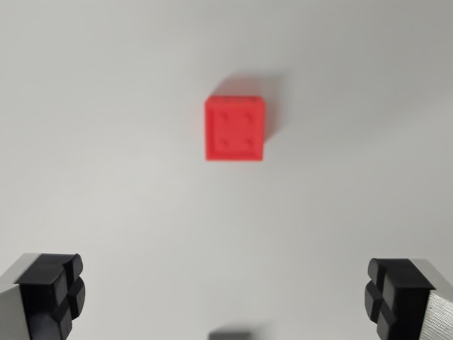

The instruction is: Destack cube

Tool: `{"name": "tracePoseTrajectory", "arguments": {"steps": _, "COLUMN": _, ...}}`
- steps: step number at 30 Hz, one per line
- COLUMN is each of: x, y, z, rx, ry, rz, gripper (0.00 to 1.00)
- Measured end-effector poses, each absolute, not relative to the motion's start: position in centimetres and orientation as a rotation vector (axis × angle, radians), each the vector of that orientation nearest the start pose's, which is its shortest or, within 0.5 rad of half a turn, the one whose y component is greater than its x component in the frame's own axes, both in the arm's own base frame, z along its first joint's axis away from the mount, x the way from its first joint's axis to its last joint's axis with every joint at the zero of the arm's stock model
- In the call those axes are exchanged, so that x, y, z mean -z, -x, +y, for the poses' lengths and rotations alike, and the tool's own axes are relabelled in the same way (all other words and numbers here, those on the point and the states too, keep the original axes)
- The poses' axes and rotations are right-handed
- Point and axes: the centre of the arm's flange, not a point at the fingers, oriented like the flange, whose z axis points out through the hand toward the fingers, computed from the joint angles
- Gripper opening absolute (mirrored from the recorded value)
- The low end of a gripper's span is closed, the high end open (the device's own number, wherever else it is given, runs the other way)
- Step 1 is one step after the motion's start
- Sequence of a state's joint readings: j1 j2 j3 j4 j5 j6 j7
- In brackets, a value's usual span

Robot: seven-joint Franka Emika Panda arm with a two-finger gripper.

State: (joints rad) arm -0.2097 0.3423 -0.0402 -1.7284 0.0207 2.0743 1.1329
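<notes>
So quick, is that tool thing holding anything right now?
Tool: open and empty, fingers spread wide at the bottom corners; the red cube sits apart on the white surface, untouched.

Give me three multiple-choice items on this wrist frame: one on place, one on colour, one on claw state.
1. Where does the cube sit in the wrist view?
A. Upper middle
B. Lower left corner
C. Far right edge

2. What colour is the cube?
A. Blue
B. Red
C. Green

3. How does the claw stand?
A. Shut on the cube
B. Shut on nothing
C. Open, holding nothing

Key: 1 A, the cube lies above centre on the white surface. 2 B, its whole visible face is red. 3 C, the two fingertips sit at opposite lower corners, wide apart, with the cube well away from them.
</notes>
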Motion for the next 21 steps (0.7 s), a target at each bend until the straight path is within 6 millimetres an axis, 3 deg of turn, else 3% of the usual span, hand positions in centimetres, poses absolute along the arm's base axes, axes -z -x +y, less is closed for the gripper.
{"name": "tracePoseTrajectory", "arguments": {"steps": 14, "x": -41.0, "y": -62.9, "z": -15.7, "rx": 0.001, "ry": 2.408, "rz": 2.008, "gripper": 1.0}}
{"name": "tracePoseTrajectory", "arguments": {"steps": 21, "x": -41.3, "y": -62.9, "z": -15.7, "rx": 0.001, "ry": 2.408, "rz": 2.009, "gripper": 1.0}}
